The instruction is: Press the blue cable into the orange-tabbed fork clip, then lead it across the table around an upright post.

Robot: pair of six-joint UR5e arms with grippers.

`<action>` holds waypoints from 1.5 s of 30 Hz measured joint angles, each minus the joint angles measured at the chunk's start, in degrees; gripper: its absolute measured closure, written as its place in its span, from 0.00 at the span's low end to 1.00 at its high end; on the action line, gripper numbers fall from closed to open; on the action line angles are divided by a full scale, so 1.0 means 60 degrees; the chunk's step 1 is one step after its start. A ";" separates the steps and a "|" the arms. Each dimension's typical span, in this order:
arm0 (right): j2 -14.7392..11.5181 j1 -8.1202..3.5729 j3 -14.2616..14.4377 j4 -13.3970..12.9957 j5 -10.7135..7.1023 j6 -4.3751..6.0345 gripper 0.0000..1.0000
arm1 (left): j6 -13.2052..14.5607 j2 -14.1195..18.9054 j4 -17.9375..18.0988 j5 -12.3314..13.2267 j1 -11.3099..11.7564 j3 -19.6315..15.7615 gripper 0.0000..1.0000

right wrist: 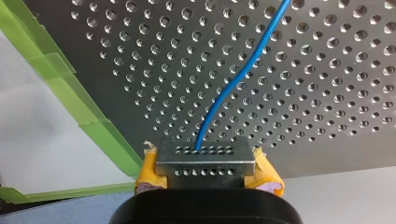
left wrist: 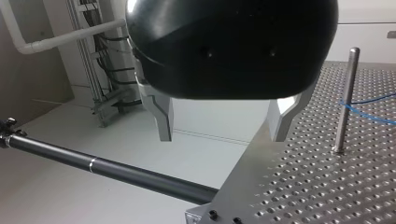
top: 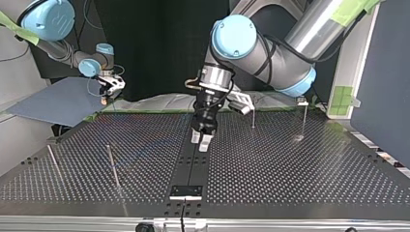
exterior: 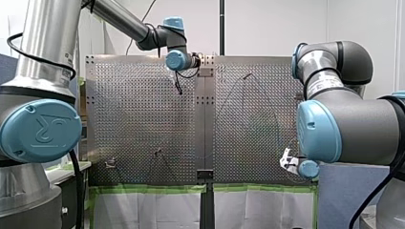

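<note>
The blue cable (right wrist: 233, 84) runs over the perforated table (right wrist: 327, 116) and ends between the yellow pads of my right gripper (right wrist: 205, 161), whose fingers stand wide apart. That gripper (exterior: 287, 161) sits at the table's near right edge in the front view, at the far left in the top view (top: 108, 93). My left gripper (top: 202, 138) hangs over the table's middle strip, with its metal fingers (left wrist: 163, 116) open and nothing between them. An upright post (left wrist: 344, 100) stands beside it, with the cable (left wrist: 371, 109) passing behind. I cannot make out an orange-tabbed clip.
Thin upright posts stand on the table: two at the top view's left (top: 114, 166) (top: 53, 162) and two at its far right (top: 253, 116) (top: 304, 118). A small fixture (exterior: 111, 163) sits near the front view's near left edge. Green tape (right wrist: 88, 121) lines the table edge.
</note>
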 joint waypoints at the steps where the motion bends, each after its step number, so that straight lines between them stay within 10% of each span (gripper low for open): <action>1: 0.0000 0.0001 0.0000 -0.0001 -0.0001 -0.0001 1.00 | -0.0004 0.0000 0.0071 -0.0003 0.0001 -0.0073 0.00; 17: -0.0017 0.0060 -0.0006 -0.0002 0.0000 -0.0005 1.00 | -0.0142 -0.0003 0.1245 -0.0128 0.0079 -0.1315 0.00; 45: -0.0035 0.0104 -0.0004 0.0011 0.0000 -0.0066 1.00 | -0.0149 0.0006 0.0960 -0.0220 0.0318 -0.3636 0.00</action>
